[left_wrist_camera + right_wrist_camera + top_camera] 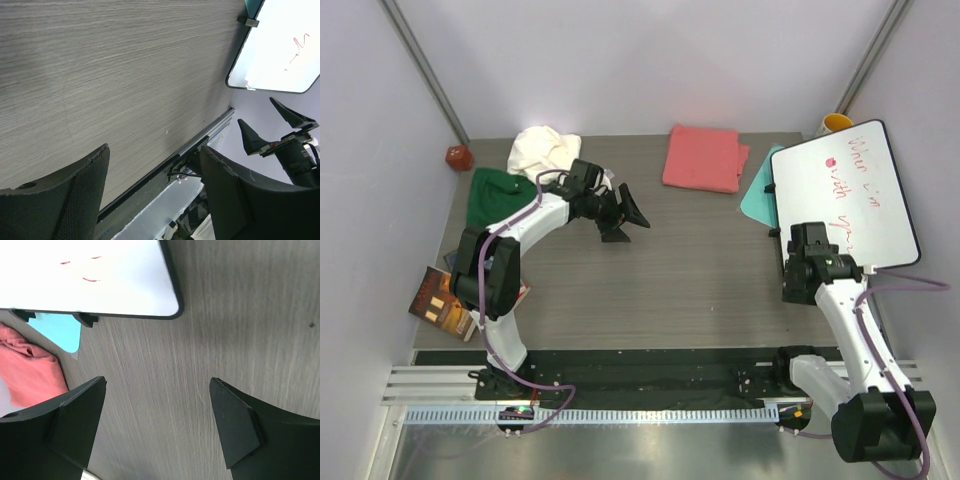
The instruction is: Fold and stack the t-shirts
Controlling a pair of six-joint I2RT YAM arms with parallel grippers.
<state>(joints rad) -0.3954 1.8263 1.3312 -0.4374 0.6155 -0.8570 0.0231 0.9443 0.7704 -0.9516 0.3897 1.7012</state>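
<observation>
Across the whole scene runs the grey wood-grain table [700, 270], with both arms bolted at its near edge. At the far right corner a whiteboard [850, 190] with red scribbles lies tilted, reaching the right edge. The left arm bends over the left half, and its left hand [628, 220] hangs above bare table toward the middle, fingers spread wide and holding nothing. The right hand [157, 385] hovers by the right edge beside the whiteboard's near corner, likewise spread and empty. A coral-pink t-shirt [703, 157] lies folded flat at the far edge, right of the middle. A dark green t-shirt [498, 195] lies spread near the left edge toward the far corner, partly under the left arm. A white t-shirt [545, 150] sits crumpled at the far edge, touching the green one's far side. A teal sheet [758, 195] pokes out from under the whiteboard, just beside the coral shirt. Glossy books [440, 300] overhang the left edge toward the near corner. A small red object [458, 157] sits at the far left corner, an orange cup [837, 123] at the far right corner.
</observation>
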